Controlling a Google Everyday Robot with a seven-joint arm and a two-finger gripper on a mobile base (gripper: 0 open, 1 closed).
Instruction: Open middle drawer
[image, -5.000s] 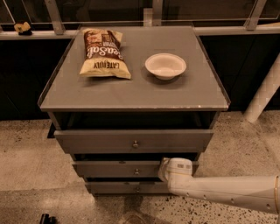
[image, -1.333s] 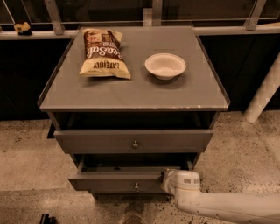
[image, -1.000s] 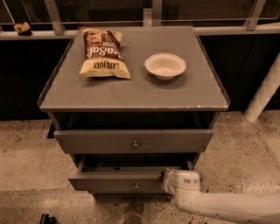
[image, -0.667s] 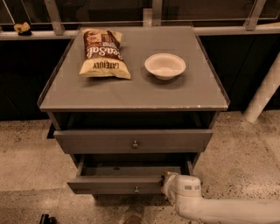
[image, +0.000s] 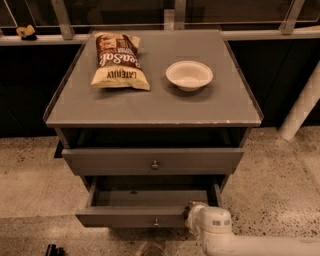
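Where the white arm (image: 250, 246) comes in from the lower right, the gripper (image: 195, 212) sits at the right end of the middle drawer (image: 130, 216), touching or just beside the front panel's end, below the desk's front-right corner. Whether it is clamped on the panel or merely resting against it cannot be told.

From the gripper the drawer lies to the left. Its long axis runs side to side, parallel to the desk's front edge, so any further pull would have to go straight out from that edge, across the long axis. Since the hold is at one end and not at the knob (image: 156, 222) in the middle, I judge the drawer could skew on its runners. It already stands well out, its shallow inside showing, so the task looks nearly done.

The drawer is grey sheet metal, flat-fronted and matte, with a small round metal knob. Above it the top drawer (image: 110, 161) is alike and out only slightly. The desk (image: 150, 107) is a smooth grey slab with a slim raised rim. Toward its back-right sits a shallow white bowl (image: 189, 75), and toward the back-left lies a crinkled chip bag (image: 118, 61).
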